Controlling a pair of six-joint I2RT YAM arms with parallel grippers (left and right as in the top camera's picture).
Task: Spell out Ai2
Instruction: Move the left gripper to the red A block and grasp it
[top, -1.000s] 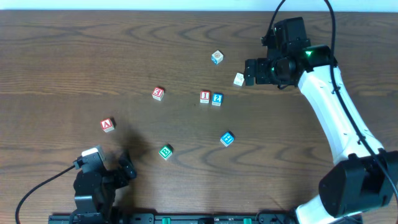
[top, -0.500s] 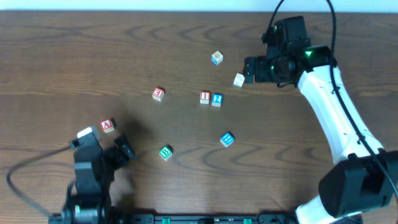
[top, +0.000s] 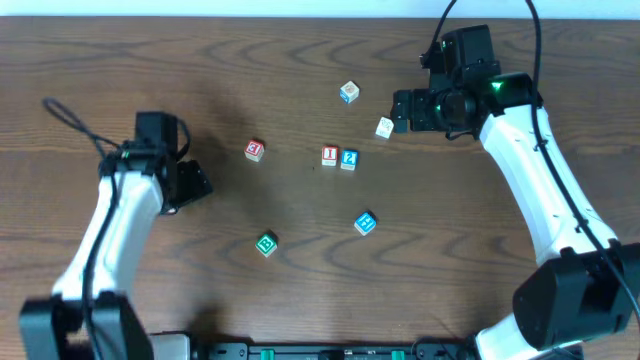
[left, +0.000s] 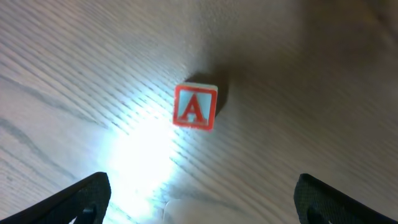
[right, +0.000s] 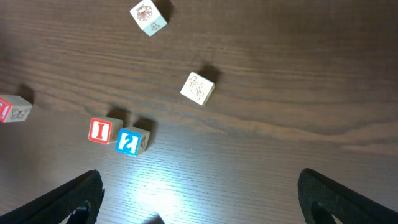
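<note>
Hovering over the A block (left: 195, 106), left pincer (left: 202, 193) apart; right pincer (right: 199, 194) apart too

On the table (top: 100, 60), the I block (top: 329, 156) and 2 block (top: 349, 159) sit touching near the middle, I on the left. The E block (top: 254, 150) lies apart to their left, and the H block (top: 366, 223) lies in front and slightly right. Another block (top: 266, 244) lies left of H and nearer the front. Behind the pair lie two more blocks, one further back (top: 348, 93) and one just beside the right gripper (top: 401, 113), while the A block (left: 195, 106) lies far left, under the left gripper (top: 192, 183).
</note>
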